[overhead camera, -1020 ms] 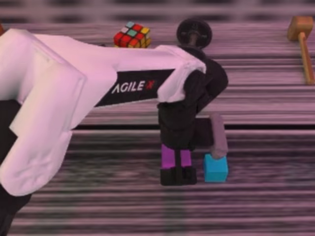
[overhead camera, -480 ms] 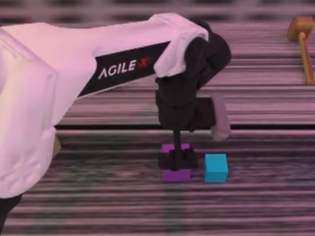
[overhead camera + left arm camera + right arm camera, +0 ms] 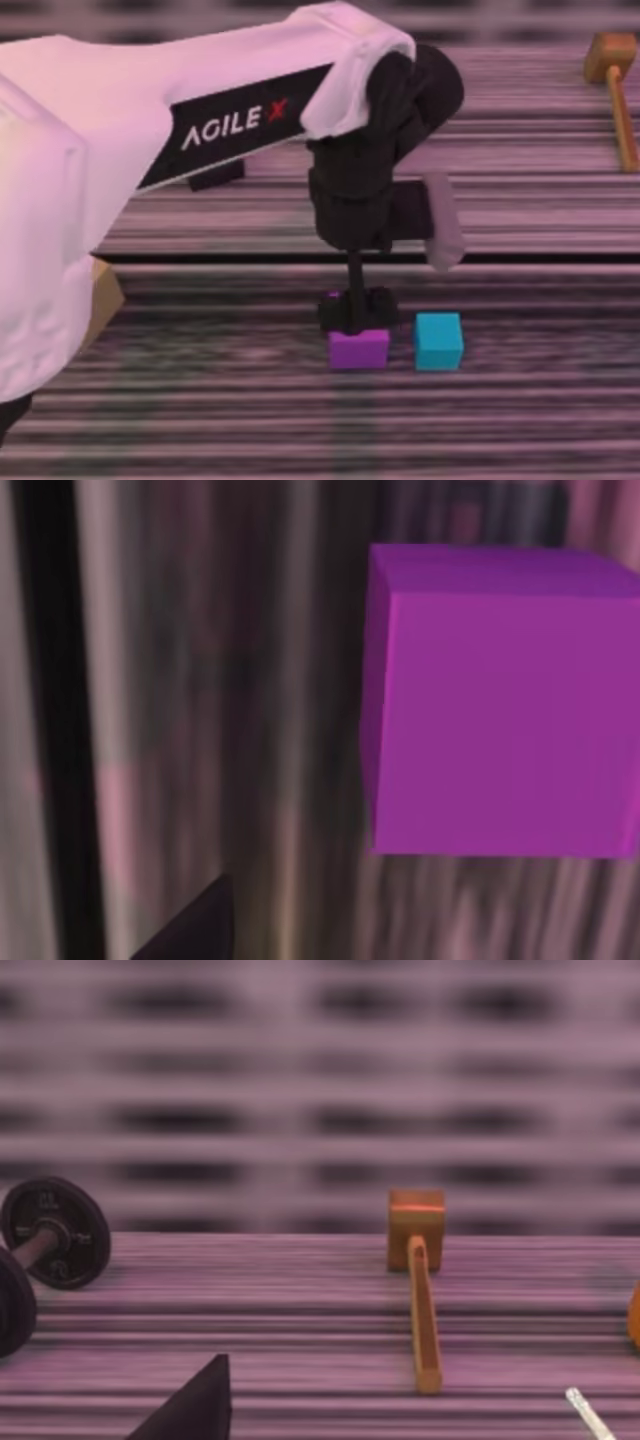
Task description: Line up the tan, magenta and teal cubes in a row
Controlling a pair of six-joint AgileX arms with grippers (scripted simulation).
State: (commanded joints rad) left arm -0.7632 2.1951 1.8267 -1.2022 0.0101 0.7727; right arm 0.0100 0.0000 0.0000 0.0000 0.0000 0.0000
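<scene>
Our left gripper (image 3: 355, 312) is hanging over the table's middle, fingers spread apart and holding nothing. The magenta cube (image 3: 359, 349) is sitting on the table right under the fingertips, on the near side of them, no longer pinched. In the left wrist view we're seeing most of the magenta cube (image 3: 500, 700), resting flat on the striped table (image 3: 200, 730), with just one dark fingertip (image 3: 190, 930) poking into the frame, apart from it.

The teal cube (image 3: 438, 341) is sitting just beside the magenta one, to the right of our gripper, a small gap between them, fronts roughly level. The tan cube (image 3: 103, 300) is peeking out from under our left arm, well off to the gripper's left, mostly hidden.

Our right arm isn't showing in the top view; its wrist camera is looking at a wooden mallet (image 3: 418, 1280) and a black dumbbell (image 3: 45, 1240), and we can't tell its finger state.
</scene>
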